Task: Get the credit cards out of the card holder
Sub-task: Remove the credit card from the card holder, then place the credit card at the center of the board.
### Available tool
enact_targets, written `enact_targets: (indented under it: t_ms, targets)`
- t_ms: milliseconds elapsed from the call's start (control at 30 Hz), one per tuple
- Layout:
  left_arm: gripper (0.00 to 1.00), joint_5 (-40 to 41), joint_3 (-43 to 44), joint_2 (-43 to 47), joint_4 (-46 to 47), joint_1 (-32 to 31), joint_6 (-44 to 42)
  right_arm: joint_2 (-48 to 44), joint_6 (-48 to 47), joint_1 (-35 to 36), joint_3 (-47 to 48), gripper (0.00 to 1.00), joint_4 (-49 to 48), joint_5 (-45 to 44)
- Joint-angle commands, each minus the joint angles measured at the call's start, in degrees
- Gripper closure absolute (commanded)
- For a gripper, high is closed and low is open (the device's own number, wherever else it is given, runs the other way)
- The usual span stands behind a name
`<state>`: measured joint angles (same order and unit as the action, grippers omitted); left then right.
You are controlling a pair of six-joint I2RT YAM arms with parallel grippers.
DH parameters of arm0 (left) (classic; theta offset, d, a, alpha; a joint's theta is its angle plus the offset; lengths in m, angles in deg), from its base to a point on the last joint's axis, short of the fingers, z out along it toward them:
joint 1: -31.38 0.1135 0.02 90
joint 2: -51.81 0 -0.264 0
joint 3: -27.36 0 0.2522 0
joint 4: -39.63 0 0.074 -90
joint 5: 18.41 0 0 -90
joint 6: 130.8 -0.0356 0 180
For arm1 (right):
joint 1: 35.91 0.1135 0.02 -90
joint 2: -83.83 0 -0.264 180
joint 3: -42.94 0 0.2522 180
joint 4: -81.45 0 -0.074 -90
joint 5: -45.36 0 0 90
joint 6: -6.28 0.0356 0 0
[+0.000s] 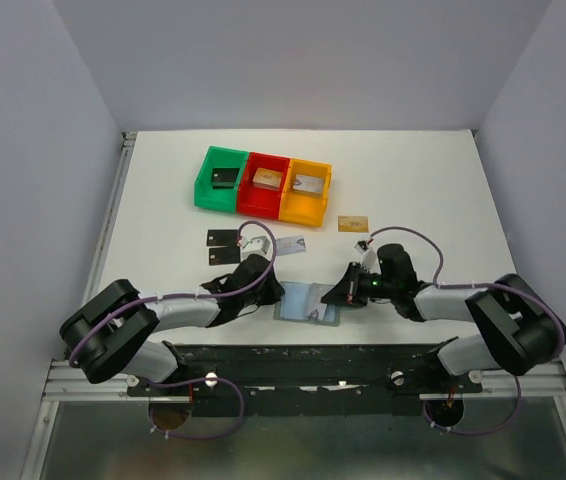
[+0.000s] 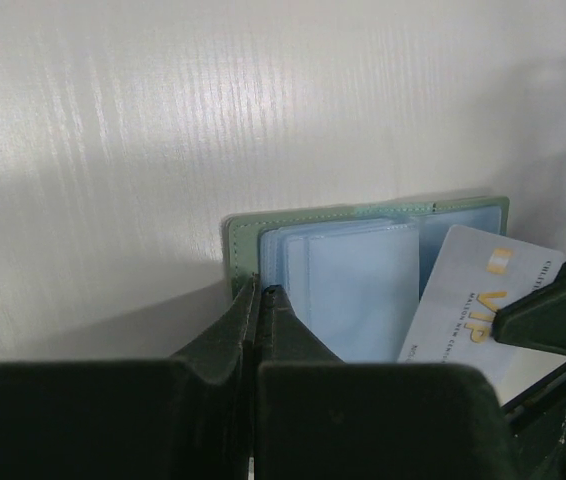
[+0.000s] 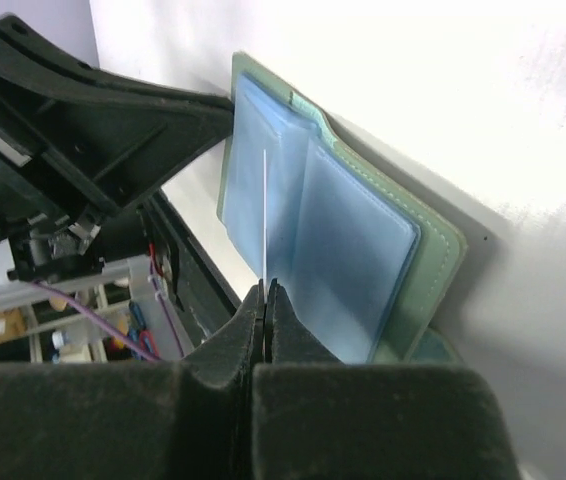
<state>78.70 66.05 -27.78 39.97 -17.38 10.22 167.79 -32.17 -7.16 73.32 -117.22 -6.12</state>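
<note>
While the left end effector (image 2: 261, 292) is squeezed shut with its tips on the left edge of the card holder (image 2: 363, 212), the right end effector (image 3: 265, 288) is clenched on a thin white card (image 3: 264, 215). The holder lies open on the table (image 2: 163, 120), at the near edge between the two arms. The step looks like pulling this card out while the other arm pins the holder flat. Next, the card must slide all the way clear and go down beside the others. The pale blue pockets (image 2: 353, 290) look bare, so this may be the last one. Two black cards (image 1: 223, 248), a silvery card (image 1: 288, 245) and a gold card (image 1: 353, 223) lie out on the table. Farther back, the green bin (image 1: 215, 200) holds a black piece (image 1: 225, 177), the red bin (image 1: 261, 206) a tan piece (image 1: 267, 179), and the orange bin (image 1: 303, 211) a silver piece (image 1: 309, 182).
</note>
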Motion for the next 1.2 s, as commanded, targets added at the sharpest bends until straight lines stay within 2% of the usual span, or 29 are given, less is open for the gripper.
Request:
enact_targets:
  t_ms: [0, 167, 200, 267, 300, 333, 400, 433, 567, 667, 767, 933, 1067, 1167]
  targets:
    - [1.00, 1.0, -3.0, -0.1, -9.4, 0.0, -2.0, -9.1, -7.7, -0.4, 3.3, 1.00, 21.2, -9.7]
    - [0.99, 2.1, -2.5, 7.6, -11.3, -0.1, -4.7, -19.8, -16.1, -0.4, 10.2, 1.00, 40.2, -17.1]
    - [0.93, 2.3, -2.1, 10.0, -12.1, 0.0, -5.4, -21.1, -18.8, -0.4, 11.8, 1.00, 42.6, -17.1]
    - [0.68, 2.6, 0.2, 15.0, -13.9, 0.0, -7.1, -22.1, -23.9, -0.2, 15.6, 1.00, 47.5, -15.9]
    - [0.46, 2.7, 1.8, 17.3, -15.8, 0.0, -8.3, -22.0, -26.6, -0.1, 17.8, 1.00, 50.2, -14.2]
    - [0.29, 2.6, 3.8, 19.2, -17.0, 0.1, -9.2, -21.6, -29.0, 0.0, 19.7, 1.00, 52.1, -12.3]
    - [0.10, 1.0, 6.8, 22.5, -18.8, 0.5, -12.3, -20.2, -33.9, 1.0, 24.4, 1.00, 58.1, -8.7]
    - [0.07, -1.8, 7.6, 24.2, -18.6, 1.1, -14.1, -19.7, -36.9, 1.9, 27.0, 1.00, 61.3, -7.4]
    - [0.06, -23.9, 7.9, 29.7, -11.2, 5.9, -19.9, -17.0, -45.6, 5.3, 36.4, 1.00, 73.4, 2.2]
    - [0.09, -41.6, 7.1, 34.1, -3.6, 7.5, -21.9, -16.9, -48.6, 8.9, 40.1, 1.00, 77.6, 6.4]
    - [0.11, -51.9, 8.5, 36.7, -1.9, 7.6, -23.6, -18.0, -50.9, 11.3, 41.6, 1.00, 79.3, 10.7]
    - [0.17, -60.2, 10.8, 34.8, -5.5, 7.6, -27.6, -19.8, -52.7, 13.6, 43.8, 1.00, 80.9, 13.6]
    - [0.32, -65.3, 10.8, 29.7, -1.8, 7.6, -24.8, -18.3, -53.2, 15.8, 46.5, 1.00, 82.4, 12.5]
    - [0.34, -65.4, 10.7, 26.8, -0.1, 7.5, -23.0, -16.8, -53.4, 17.5, 47.6, 1.00, 83.0, 11.3]
